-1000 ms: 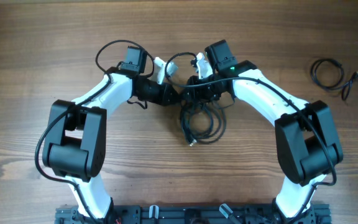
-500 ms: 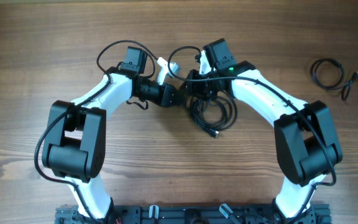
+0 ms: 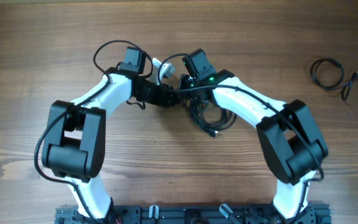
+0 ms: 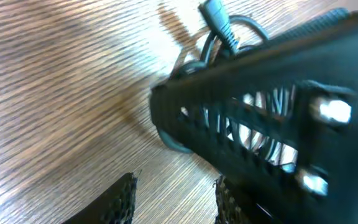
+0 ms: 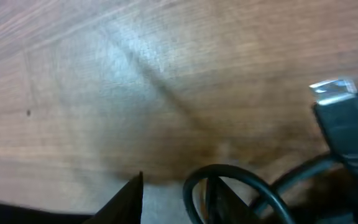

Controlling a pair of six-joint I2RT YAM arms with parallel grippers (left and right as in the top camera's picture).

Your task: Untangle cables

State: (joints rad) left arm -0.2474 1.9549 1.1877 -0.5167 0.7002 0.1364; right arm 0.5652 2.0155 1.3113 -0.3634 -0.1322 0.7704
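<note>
A bunch of black cables lies tangled on the wood just below my right arm. Its loops and a plug show at the top of the left wrist view, behind the right arm's black body. My left gripper is open over bare wood, just left of the bunch. My right gripper stands open low over the table. A cable loop curls across its right fingertip, and a flat plug lies to the right. Part of the loop sits between its fingers.
A separate coiled black cable with its plug end lies far right on the table. The two wrists crowd together at the upper middle. Thicker black wires loop off both arms, one above the left wrist.
The left gripper has opened. The right wrist has swung left, close to the left gripper. The bunch first shifted right and up, then stayed put.
</note>
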